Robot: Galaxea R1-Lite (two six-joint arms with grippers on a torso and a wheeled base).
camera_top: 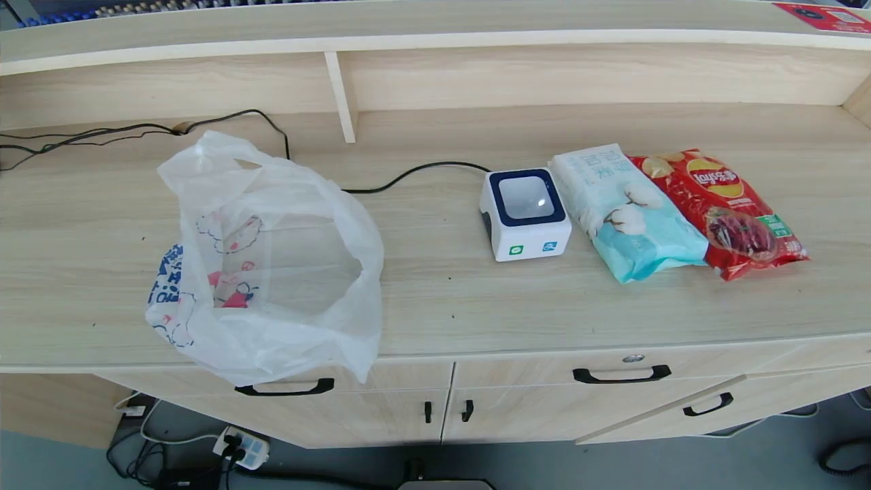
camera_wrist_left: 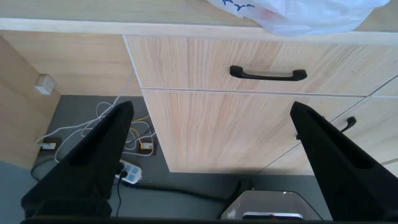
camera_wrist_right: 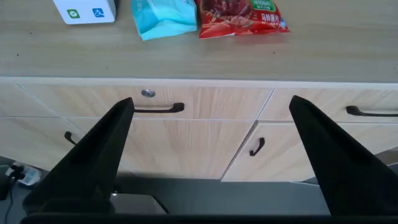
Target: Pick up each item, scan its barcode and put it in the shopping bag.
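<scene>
A white translucent shopping bag [camera_top: 269, 262] lies open on the left of the wooden counter, its edge hanging over the front [camera_wrist_left: 305, 12]. The white barcode scanner [camera_top: 525, 214] with a dark-framed window stands mid-counter [camera_wrist_right: 85, 10]. Right of it lie a white-and-teal tissue pack [camera_top: 626, 211] [camera_wrist_right: 163, 15] and a red chips bag [camera_top: 725, 211] [camera_wrist_right: 239, 15], side by side. My left gripper [camera_wrist_left: 211, 165] hangs open above counter level, facing the drawer front under the bag. My right gripper [camera_wrist_right: 211, 162] is open too, above counter level, facing the drawers beneath the two packs.
A black cable [camera_top: 408, 173] runs from the scanner toward the back left. A raised shelf with a divider [camera_top: 340, 95] borders the counter's rear. Drawers with black handles [camera_top: 622, 374] line the front. A power strip and cords [camera_top: 241, 446] lie on the floor.
</scene>
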